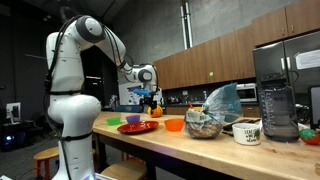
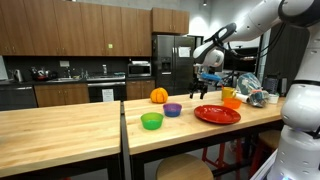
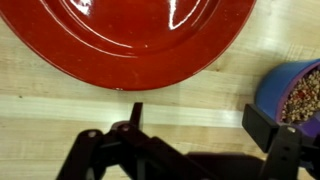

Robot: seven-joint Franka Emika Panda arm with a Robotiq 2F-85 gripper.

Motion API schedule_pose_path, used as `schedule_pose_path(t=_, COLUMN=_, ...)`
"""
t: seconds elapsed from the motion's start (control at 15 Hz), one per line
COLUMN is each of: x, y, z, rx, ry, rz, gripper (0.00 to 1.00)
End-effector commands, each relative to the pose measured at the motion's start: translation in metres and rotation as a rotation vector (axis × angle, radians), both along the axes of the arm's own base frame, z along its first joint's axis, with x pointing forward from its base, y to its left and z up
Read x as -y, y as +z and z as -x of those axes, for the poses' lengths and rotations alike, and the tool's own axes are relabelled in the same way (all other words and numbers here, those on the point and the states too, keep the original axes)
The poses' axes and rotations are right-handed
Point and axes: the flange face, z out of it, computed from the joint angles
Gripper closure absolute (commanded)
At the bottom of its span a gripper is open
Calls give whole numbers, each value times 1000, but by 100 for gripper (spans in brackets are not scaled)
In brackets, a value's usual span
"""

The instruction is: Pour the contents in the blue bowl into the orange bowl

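The end effector [image 3: 195, 130] hangs released and empty above the wooden surface [image 3: 60, 110]. In the wrist view its jaws stand wide apart with only bare wood between them. The red plate [image 3: 130, 40] fills the top of that view, and the blue bowl [image 3: 296, 92] sits at the right edge, near the plate's rim but apart from it, just beside one finger and not between the two. It holds loose speckled grains or seeds; how deep they lie cannot be told. In an exterior view the blue bowl stands on the surface between a green bowl [image 2: 151, 121] and the plate, with an orange fruit [image 2: 158, 96] behind it, and the orange bowl [image 2: 232, 101] sits on the far side of the plate. The blue bowl looks like thin, smooth plastic, so it is probably light, stiff and rather slippery, and its small loose contents will likely shift at any tilt. The best hold is likely on the rim wall, one finger inside and one outside, on the side away from the orange bowl. It should be pinched firmly and kept level while carried, because a loose grip could let it swivel and spill early.
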Motion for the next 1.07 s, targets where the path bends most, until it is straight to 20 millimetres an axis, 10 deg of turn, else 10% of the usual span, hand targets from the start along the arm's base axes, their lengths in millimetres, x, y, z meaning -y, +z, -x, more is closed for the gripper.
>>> schedule_pose_path(t=0.0, x=-22, y=3, z=-18, rx=-5, ry=-9, rz=-42, gripper=0)
schedule_pose_path(t=1.0, x=-171, y=9, z=-26, rx=162, ry=105, rz=130, gripper=0)
